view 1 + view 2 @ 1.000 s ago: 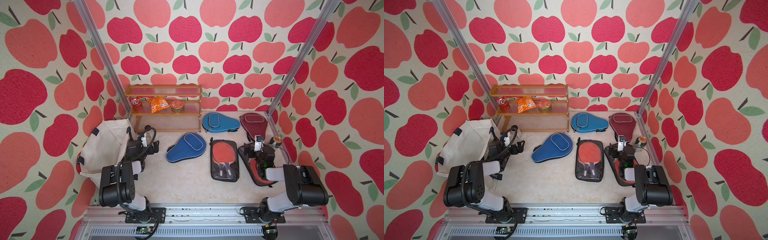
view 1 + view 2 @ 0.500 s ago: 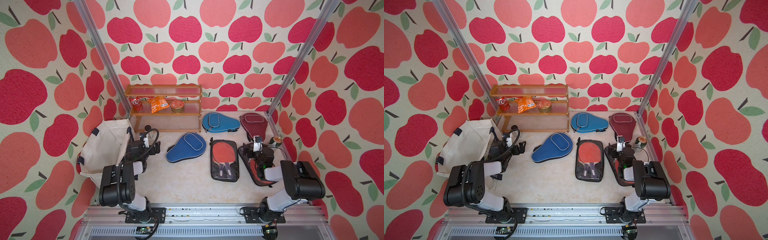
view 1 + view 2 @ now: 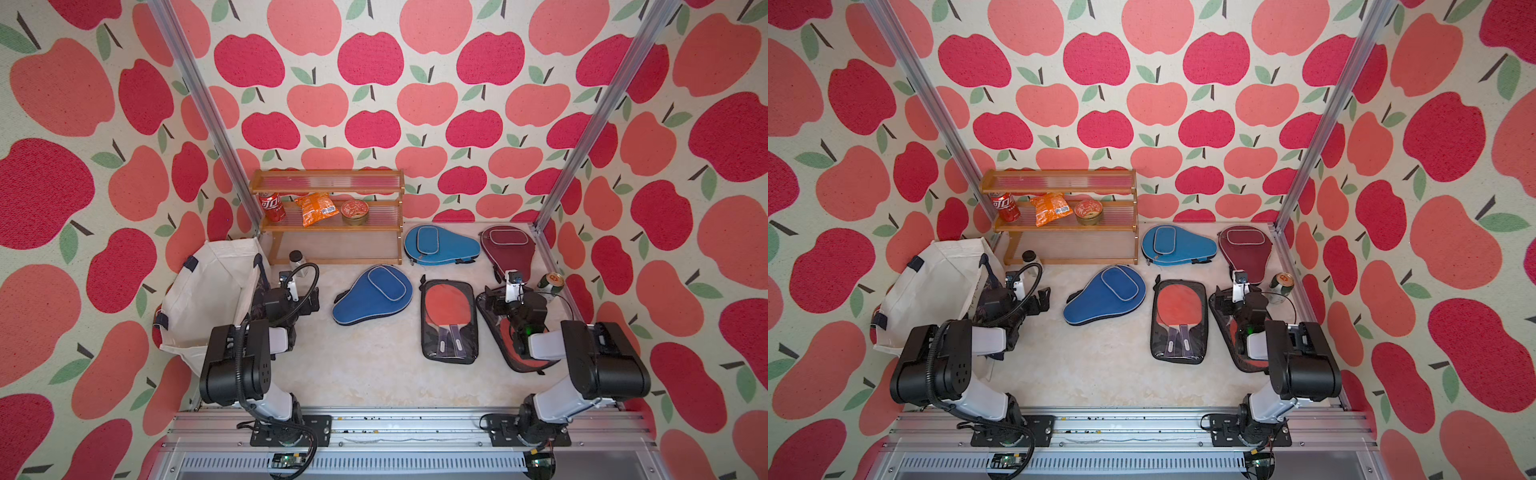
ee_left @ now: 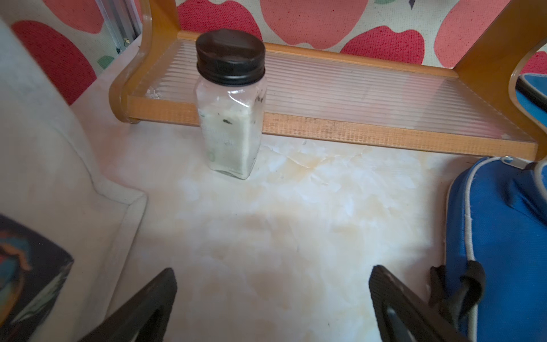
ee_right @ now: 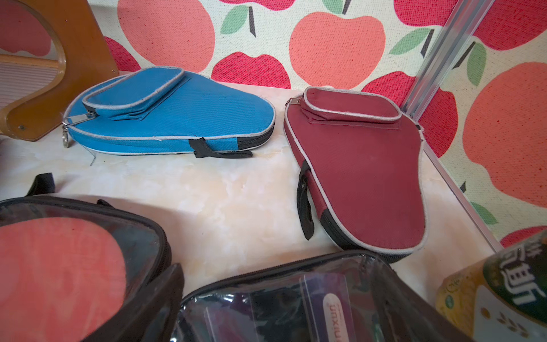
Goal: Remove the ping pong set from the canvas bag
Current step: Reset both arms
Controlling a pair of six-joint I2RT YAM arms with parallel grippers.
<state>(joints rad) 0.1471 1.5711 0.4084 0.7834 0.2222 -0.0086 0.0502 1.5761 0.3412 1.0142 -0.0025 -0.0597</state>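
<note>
On the desk (image 3: 374, 374), all places reckoned from the wooden shelf (image 3: 328, 183) at the back wall:

- Canvas bag (image 3: 199, 291): in front of the shelf and off its left end, against the side wall, mouth gaping. A dark patterned panel (image 4: 26, 266) shows on its outer side; what it is cannot be told.
- Ping pong set (image 5: 296, 305), in a clear zip case: well in front of the shelf and past its right end, flat on the desk, outside the bag.
- Right pincer (image 3: 492, 300): over that case's shelf-side end, jaws spread wide, gripping nothing.
- Left pincer (image 4: 272, 299): in front of the shelf's left end, just beside the bag's mouth, jaws fully apart, bare desk between them.
- Second clear case (image 3: 448, 320), red bats inside: in front of the shelf's right end.
- Dark blue cover (image 3: 374, 295): in front of the shelf's right half.
- Light blue cover (image 3: 438, 245): just beside the shelf's right end.
- Maroon cover (image 3: 509, 249): further right again.
- Green can (image 3: 550, 284): beyond the maroon cover, near the side rail.
- Jar (image 4: 229, 118), black lid: upright, just in front of the shelf's lowest tier, left end.
- Middle tier: red can (image 3: 272, 208), orange packet (image 3: 316, 209), round tin (image 3: 354, 212).
</note>
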